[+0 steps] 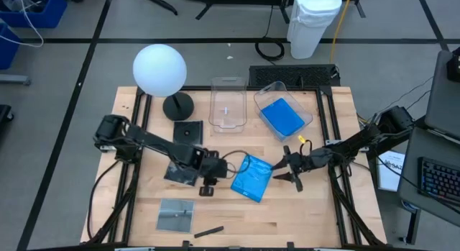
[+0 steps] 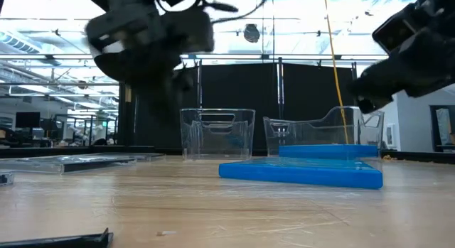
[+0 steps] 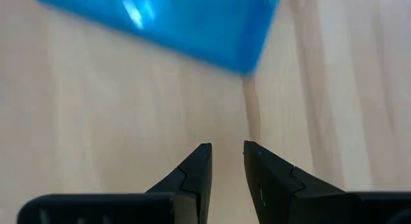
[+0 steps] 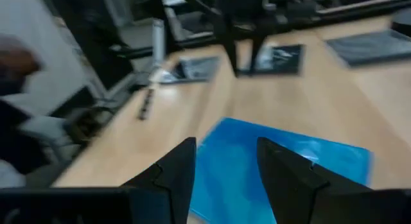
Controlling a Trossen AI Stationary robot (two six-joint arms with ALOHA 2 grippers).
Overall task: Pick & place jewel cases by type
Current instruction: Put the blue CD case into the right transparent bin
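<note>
Lying flat near the middle of the wooden table (image 1: 302, 222), the bright blue rectangular plastic jewel case (image 1: 252, 177) sits between both arms, touched by neither. The left gripper (image 1: 209, 181) hangs just beside its left edge, fingers a narrow gap apart and holding nothing; the right gripper (image 1: 287, 170) hovers just beside its right edge, fingers moderately parted, also empty. Another blue case (image 1: 281, 116) already rests in the right clear plastic tub (image 1: 307, 111), while the left clear tub (image 1: 228, 85) looks nearly empty. Dark grey squarish cases (image 1: 188, 131) lie near the left arm, one (image 1: 177, 214) near the front edge. The blue case looks light, stiff and slick, probably brittle at its corners. Being thin and flat against the wood, it likely needs pinching across an edge, perhaps with one corner tipped up first.
</note>
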